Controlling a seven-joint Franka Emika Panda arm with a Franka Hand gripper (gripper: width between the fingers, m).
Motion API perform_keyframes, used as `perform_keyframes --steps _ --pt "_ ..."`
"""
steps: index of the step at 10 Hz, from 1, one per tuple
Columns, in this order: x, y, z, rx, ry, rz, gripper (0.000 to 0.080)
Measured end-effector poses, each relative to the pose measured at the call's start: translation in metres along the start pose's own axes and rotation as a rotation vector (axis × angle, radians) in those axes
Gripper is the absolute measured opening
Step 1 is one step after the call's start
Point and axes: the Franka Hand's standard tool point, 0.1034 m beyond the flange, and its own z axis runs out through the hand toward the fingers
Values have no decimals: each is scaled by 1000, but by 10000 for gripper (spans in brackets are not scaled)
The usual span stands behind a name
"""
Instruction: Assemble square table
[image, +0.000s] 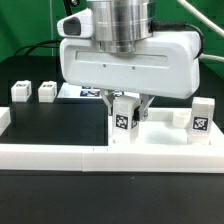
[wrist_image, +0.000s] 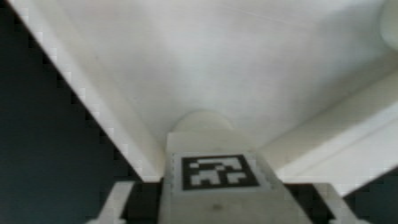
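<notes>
The end effector (image: 125, 105) pinches an upright white leg (image: 122, 125) between its fingers, the leg's long axis pointing straight down at the square tabletop (image: 162, 132), which lies directly beneath on the black counter (image: 60, 125), its raised rim close by.

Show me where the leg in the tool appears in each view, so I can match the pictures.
Exterior view: the leg stands upright just below picture centre, between the fingers of the tool, tag towards the camera.
Wrist view: the leg is the nearest thing to the lens, tag showing, flanked by the fingers.
Shared landmark: the white tabletop behind the leg.
</notes>
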Motion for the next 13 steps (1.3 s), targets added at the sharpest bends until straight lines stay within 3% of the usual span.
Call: perform_keyframes --steps 4,5,13 --pt "1 -3 0 39 -68 713 290" --pt "1 -3 1 73 -111 854 290" --pt "2 0 0 58 -126 1267 291"
